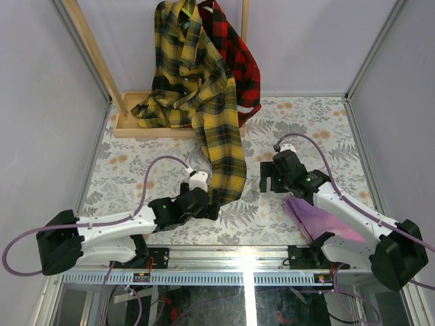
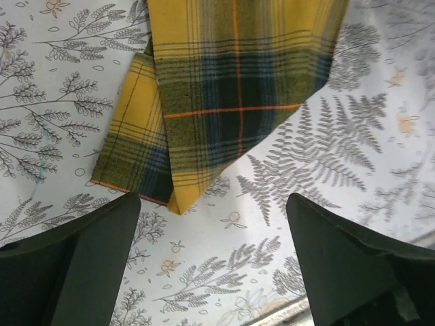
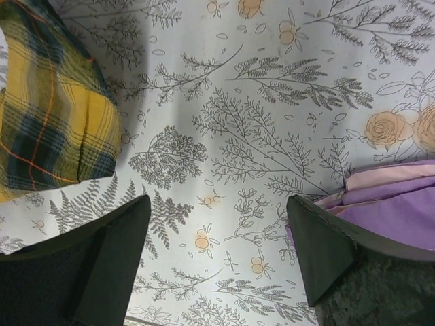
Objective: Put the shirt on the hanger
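The yellow and dark plaid shirt (image 1: 197, 81) hangs from the top of the wooden rack, and its long lower part drapes down onto the table. The hanger is partly visible; a bit of green shows in the shirt's collar. My left gripper (image 1: 214, 206) is open and empty, just in front of the shirt's lower end (image 2: 231, 102), not touching it. In the left wrist view the gripper (image 2: 214, 231) hovers over the shirt's lower end and the tablecloth around it. My right gripper (image 1: 265, 178) is open and empty to the right of the shirt's end (image 3: 47, 129). In the right wrist view the gripper (image 3: 217, 238) is over the tablecloth.
A red-and-black plaid shirt (image 1: 241, 61) hangs behind the yellow one. The wooden rack (image 1: 92, 51) has a base tray (image 1: 126, 127) at the back left. A purple cloth (image 1: 314, 216) lies under the right arm and shows in the right wrist view (image 3: 394, 204). Grey walls enclose the table.
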Motion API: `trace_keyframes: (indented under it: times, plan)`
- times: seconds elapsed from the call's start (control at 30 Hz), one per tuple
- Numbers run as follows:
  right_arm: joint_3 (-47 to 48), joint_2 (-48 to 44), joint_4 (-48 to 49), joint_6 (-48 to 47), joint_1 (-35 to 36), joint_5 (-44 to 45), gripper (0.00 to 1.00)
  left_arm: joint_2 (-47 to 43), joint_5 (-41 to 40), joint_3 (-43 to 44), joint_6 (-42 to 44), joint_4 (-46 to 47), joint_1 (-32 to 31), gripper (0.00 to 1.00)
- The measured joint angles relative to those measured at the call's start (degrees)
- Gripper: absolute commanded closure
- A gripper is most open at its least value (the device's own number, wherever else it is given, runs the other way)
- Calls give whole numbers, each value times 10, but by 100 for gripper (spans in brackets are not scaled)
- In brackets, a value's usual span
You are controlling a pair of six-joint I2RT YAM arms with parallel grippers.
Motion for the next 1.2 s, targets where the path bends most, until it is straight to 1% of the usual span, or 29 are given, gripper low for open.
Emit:
trace_keyframes:
  times: [0.17,0.2,0.27,0.37,0.53,0.67,0.77,0.93,1.0,1.07,1.1,1.2]
  plan:
    - [-16,-1,2,0,-2,-20,12,61,-48,16,14,0,-20,12]
    - [-19,-3,3,0,-2,-24,12,70,-56,19,17,0,-21,13]
    - [-24,-7,8,0,-2,-30,13,86,-66,24,24,2,-22,20]
    - [-29,-10,12,0,-2,-35,13,113,-67,29,35,10,-22,26]
    - [-35,-10,15,0,-2,-45,13,149,-62,29,38,17,-22,28]
    - [-38,-10,17,0,-2,-55,14,159,-52,29,35,31,-22,30]
    - [-39,-10,19,0,-2,-59,14,169,-48,29,28,43,-22,33]
    - [-39,-10,24,0,-2,-61,14,197,-48,28,15,50,-22,36]
    - [-39,-10,26,0,-2,-66,15,198,-52,28,9,52,-22,41]
    - [-39,-10,26,2,-2,-71,14,199,-56,28,3,52,-22,53]
    - [-39,-10,26,2,-2,-73,15,199,-58,28,-1,52,-22,61]
    - [-39,-10,26,4,-2,-75,15,199,-63,26,-14,52,-22,76]
